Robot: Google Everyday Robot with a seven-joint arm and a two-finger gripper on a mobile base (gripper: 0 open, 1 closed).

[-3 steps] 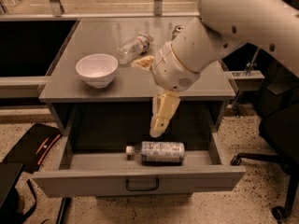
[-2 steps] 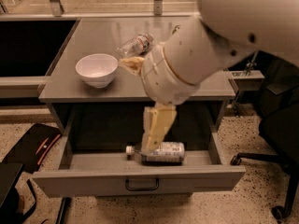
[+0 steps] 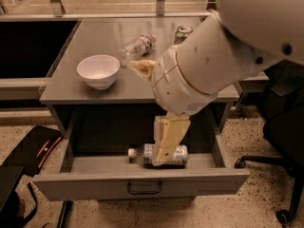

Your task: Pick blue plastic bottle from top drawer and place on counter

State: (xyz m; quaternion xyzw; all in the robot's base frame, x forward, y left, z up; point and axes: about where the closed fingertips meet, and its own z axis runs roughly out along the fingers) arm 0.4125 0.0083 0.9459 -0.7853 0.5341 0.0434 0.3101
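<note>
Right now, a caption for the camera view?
The gripper above open top drawer, over blue plastic bottle; white bowl on counter.

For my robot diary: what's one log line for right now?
gripper: above top drawer, over blue plastic bottle in the view, contact can't be told | bottle: lying on side

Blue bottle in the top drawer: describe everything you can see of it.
The bottle lies on its side in the open drawer, near the front, with its white cap toward the image's left. It looks plastic, with a pale label round the body and dark contents. The end effector is in front of its middle in the view, hiding that part; contact can't be told.
</note>
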